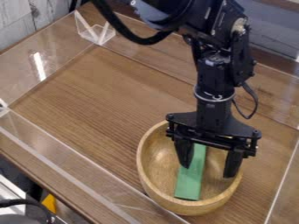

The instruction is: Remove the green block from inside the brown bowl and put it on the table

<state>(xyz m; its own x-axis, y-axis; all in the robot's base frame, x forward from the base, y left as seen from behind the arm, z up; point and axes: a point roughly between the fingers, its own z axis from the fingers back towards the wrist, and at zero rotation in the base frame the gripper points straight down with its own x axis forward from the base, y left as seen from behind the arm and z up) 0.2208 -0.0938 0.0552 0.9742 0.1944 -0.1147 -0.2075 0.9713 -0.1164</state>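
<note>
The green block (190, 180) lies flat inside the brown bowl (156, 179) at the front right of the table (105, 96). My black gripper (212, 159) points straight down into the bowl, open, with one finger on each side of the block's upper end. Its fingertips (187, 153) reach below the bowl's rim. The far end of the block is hidden behind the gripper. Nothing is gripped between the fingers.
Clear acrylic walls (47, 52) run around the table's edges. A small clear triangular stand (93, 31) sits at the back left. The black arm (216, 52) rises above the bowl toward the top of the view.
</note>
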